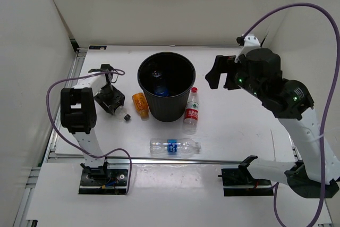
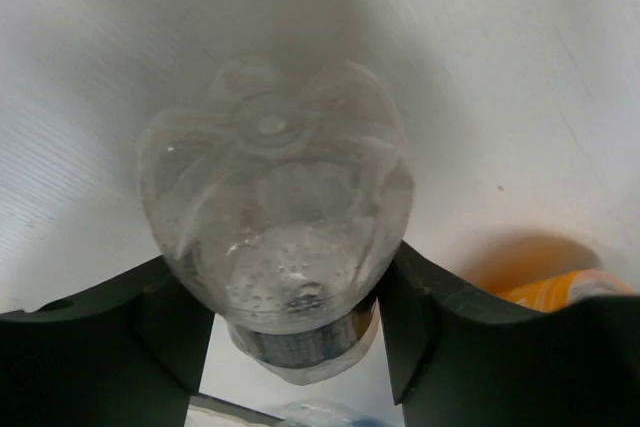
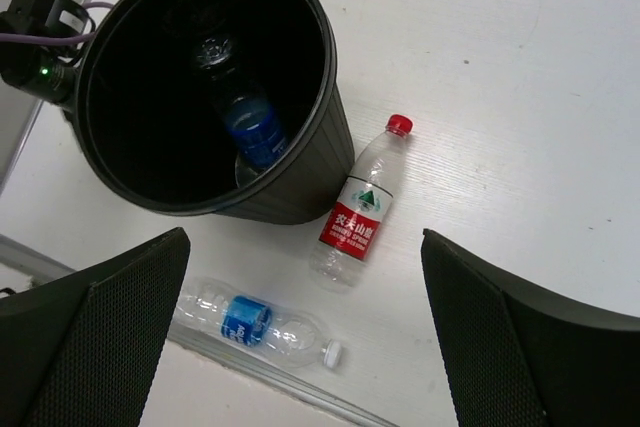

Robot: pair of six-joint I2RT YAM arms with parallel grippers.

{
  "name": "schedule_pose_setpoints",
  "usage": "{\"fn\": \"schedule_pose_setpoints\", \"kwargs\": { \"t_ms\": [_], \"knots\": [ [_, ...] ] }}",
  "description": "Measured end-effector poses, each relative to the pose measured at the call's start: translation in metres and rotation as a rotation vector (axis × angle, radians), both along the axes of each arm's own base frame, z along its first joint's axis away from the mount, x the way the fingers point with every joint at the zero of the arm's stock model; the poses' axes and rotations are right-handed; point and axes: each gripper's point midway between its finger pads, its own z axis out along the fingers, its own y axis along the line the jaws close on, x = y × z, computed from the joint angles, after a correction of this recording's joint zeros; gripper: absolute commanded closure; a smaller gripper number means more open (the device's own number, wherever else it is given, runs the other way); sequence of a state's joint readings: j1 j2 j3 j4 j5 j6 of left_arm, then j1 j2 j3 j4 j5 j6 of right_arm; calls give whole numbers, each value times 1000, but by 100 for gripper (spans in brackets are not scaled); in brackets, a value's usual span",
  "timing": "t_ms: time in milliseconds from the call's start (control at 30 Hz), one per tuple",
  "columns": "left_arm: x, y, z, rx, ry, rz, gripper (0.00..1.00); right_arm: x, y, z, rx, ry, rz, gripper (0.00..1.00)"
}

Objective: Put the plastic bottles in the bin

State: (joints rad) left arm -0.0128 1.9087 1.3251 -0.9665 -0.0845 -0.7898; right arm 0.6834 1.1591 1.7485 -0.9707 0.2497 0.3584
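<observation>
**Left jaws straddle the tiny bottle**

The tiny clear bottle (image 2: pixel 275 197) lies on the worktop (image 1: pixel 239 136) left of the bin (image 1: pixel 166 111), squarely between the left jaws. They sit close against its flanks, low enough to pinch a lying bottle, but I cannot tell if they grip. The right jaws hang wide and empty right of the bin, probably to keep clear. One blue-label bottle (image 1: pixel 159 86) is in the bin. The orange bottle (image 1: pixel 140 103), red-label bottle (image 1: pixel 191 111) and second blue-label bottle (image 1: pixel 174 146) remain outside.
</observation>
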Motion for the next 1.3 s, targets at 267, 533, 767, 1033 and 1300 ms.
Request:
{"fn": "schedule_pose_setpoints", "kwargs": {
  "t_ms": [267, 533, 767, 1033, 1300],
  "knots": [
    [25, -7, 15, -16, -65, -52, 70, -14, -5, -15, -9, 42, 19, 0],
    [95, 1, 117, -26, -340, -47, 72, 7, 6, -28, -52, 83, -2, 0],
    [149, -31, 369, -147, -1075, -173, 65, 29, 5, -18, -69, 56, -64, 0],
    [89, -201, 481, -473, -1365, -600, 65, 27, -3, -24, -82, 60, -89, 0],
    [56, -318, 334, -434, -996, -838, 25, 14, -25, -25, -87, 36, -148, 0]
  ]
}}
